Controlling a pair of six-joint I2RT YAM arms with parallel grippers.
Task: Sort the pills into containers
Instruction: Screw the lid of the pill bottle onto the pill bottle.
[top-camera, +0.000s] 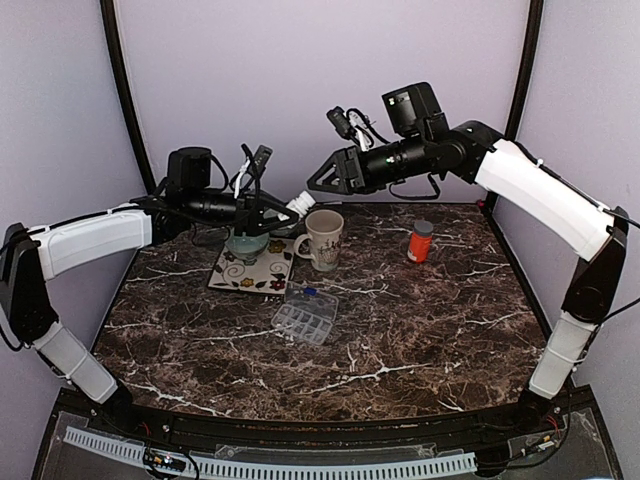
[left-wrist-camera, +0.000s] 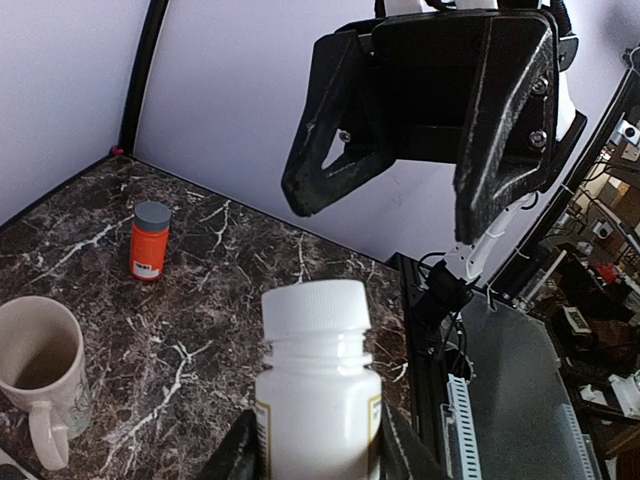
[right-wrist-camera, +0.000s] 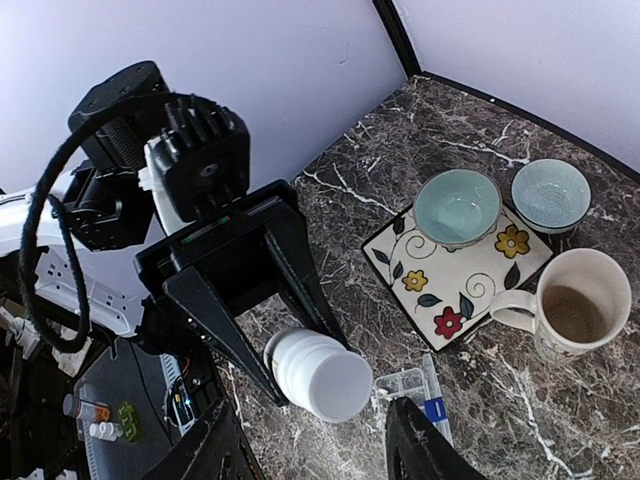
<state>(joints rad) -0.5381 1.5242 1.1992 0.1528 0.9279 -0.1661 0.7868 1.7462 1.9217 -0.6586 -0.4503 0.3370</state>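
My left gripper (left-wrist-camera: 320, 447) is shut on a white pill bottle (left-wrist-camera: 318, 380) and holds it on its side in the air over the table's back left. Its white cap (top-camera: 297, 205) points at my right gripper (top-camera: 318, 180). That gripper is open and faces the cap from a short way off, with nothing between its fingers (right-wrist-camera: 215, 440). In the right wrist view the cap (right-wrist-camera: 335, 385) shows just ahead of the jaws. An orange pill bottle (top-camera: 421, 241) with a grey cap stands at the back right. A clear pill organiser (top-camera: 305, 313) lies mid-table.
A cream mug (top-camera: 324, 239) stands beside a flowered square plate (top-camera: 262, 275) that carries a pale green bowl (top-camera: 247, 243). A second bluish bowl (right-wrist-camera: 550, 195) sits behind the plate. Purple walls close the back and sides.
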